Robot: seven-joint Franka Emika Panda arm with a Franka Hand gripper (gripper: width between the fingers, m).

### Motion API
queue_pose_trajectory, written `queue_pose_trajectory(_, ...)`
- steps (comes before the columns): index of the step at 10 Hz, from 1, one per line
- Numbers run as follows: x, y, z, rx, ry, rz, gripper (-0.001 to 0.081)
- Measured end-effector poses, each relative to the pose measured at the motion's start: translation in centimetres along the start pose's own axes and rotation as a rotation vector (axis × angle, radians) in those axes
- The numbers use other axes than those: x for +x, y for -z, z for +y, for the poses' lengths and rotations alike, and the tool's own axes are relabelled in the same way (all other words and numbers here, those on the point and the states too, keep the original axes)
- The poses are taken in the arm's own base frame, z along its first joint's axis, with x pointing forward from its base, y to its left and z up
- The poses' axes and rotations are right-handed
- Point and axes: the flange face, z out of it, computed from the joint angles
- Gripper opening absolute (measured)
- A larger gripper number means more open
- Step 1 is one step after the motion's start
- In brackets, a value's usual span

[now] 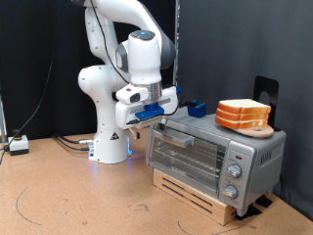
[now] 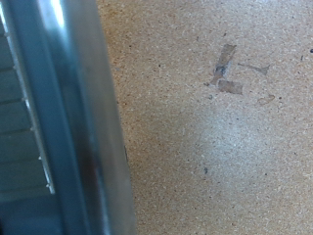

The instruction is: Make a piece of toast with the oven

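Observation:
The silver-grey oven (image 1: 217,157) stands on a wooden pallet at the exterior view's right, and its glass door looks closed. A stack of toast slices (image 1: 243,115) rests on a round board on the oven's roof. My gripper (image 1: 149,113), with pale fingers, hangs at the oven's upper corner on the exterior view's left side, just above the door's bar handle (image 1: 179,138). Nothing shows between the fingers. In the wrist view the fingers are out of sight; a metal edge of the oven (image 2: 83,127) and wire rack bars (image 2: 24,127) fill one side.
A small blue block (image 1: 198,109) sits on the oven roof beside the toast. The robot's white base (image 1: 110,147) stands to the left of the oven on the particle-board table (image 1: 68,196). Cables and a small box (image 1: 18,145) lie at the exterior view's left. Tape scraps (image 2: 225,70) mark the table.

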Motion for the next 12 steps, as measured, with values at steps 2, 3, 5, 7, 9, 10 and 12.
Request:
queue_pose_trajectory(2,0.8,-0.2,0.1,-0.006,-0.013,-0.001,0.0809)
queue_pose_trajectory(3,1.2,-0.3,0.0,-0.008,-0.018,0.001,0.0809)
queue_pose_trajectory(5,1.9,-0.9,-0.3,-0.015,-0.021,0.003,0.0809)
queue_pose_trajectory(7,2.4,-1.7,-0.4,-0.025,-0.025,0.002,0.0809)
queue_pose_trajectory(9,3.0,-2.3,-0.5,-0.030,-0.031,0.002,0.0809)
queue_pose_trajectory(10,3.3,-2.4,-0.5,-0.028,-0.037,0.004,0.0809)
queue_pose_trajectory(12,4.0,-2.3,-0.5,-0.022,-0.049,0.008,0.0809)
